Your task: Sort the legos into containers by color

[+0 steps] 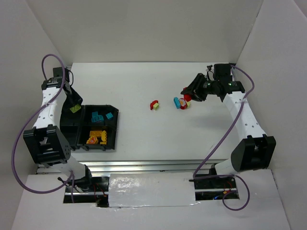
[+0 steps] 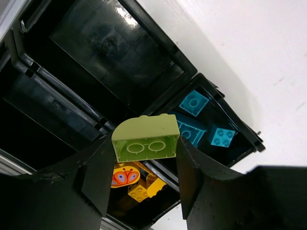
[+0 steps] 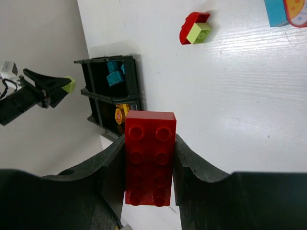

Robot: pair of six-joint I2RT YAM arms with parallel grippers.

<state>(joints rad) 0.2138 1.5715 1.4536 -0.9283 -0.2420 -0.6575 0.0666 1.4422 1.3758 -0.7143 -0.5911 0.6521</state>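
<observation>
My left gripper (image 2: 145, 160) is shut on a lime green lego (image 2: 145, 138) with a rounded top, held above the black tray (image 2: 188, 76). In the top view this gripper (image 1: 74, 108) hangs over the tray's back-left container. The back-right container holds cyan legos (image 2: 194, 103), and the front-right one holds yellow legos (image 2: 139, 187). My right gripper (image 3: 149, 165) is shut on a long red lego (image 3: 149, 153), above the table at the back right (image 1: 186, 96). A red-and-green lego (image 1: 154, 105) and a cyan-and-orange lego (image 1: 180, 103) lie on the table.
The tray (image 1: 116, 129) sits at the left of the table, in front of the left arm. The red-and-green lego (image 3: 194, 28) and the cyan one (image 3: 276, 10) lie between my right gripper and the tray (image 3: 135, 79). White walls enclose the table.
</observation>
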